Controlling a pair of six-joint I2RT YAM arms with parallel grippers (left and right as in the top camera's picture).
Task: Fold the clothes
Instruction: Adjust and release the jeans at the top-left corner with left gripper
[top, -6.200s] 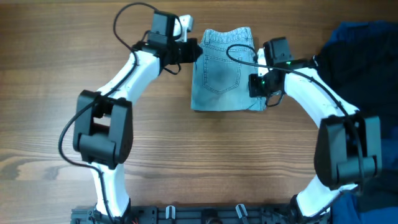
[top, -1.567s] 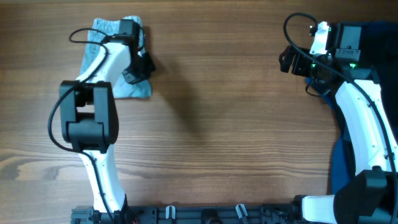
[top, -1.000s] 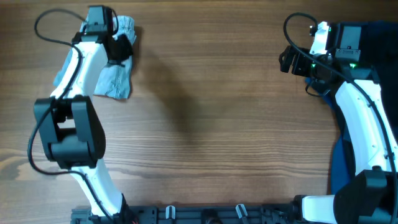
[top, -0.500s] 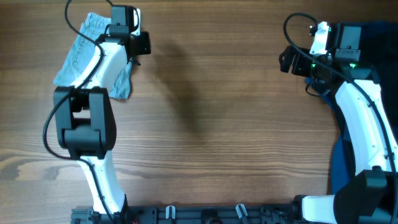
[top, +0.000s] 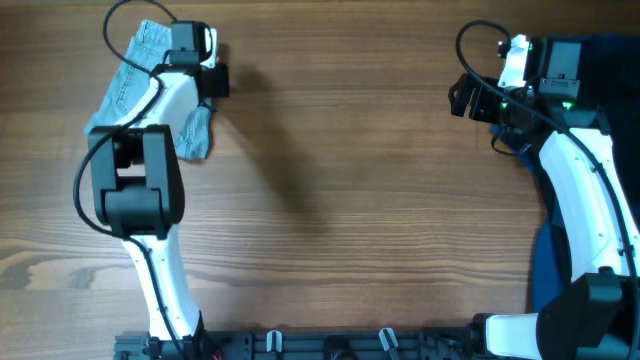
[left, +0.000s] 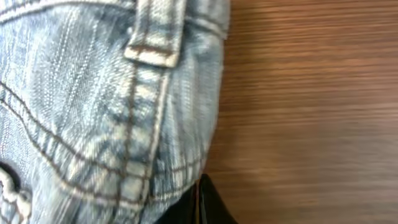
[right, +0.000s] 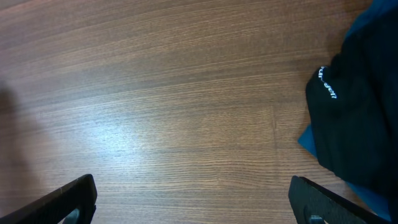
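Noting denim shorts lying folded flat at the far left of the table. Left gripper: jaws closed, tips right at the denim's edge; cannot tell whether any cloth is pinched. Right gripper: jaws wide, empty, near the black garment. Judgement: denim is soft and fairly heavy, with stiff seams and good friction. Best hold is the waistband or hem corners.

Faded denim shorts, matt wood tbl

The shorts lie at the table's far left corner, another garment on fabric at its right edge.
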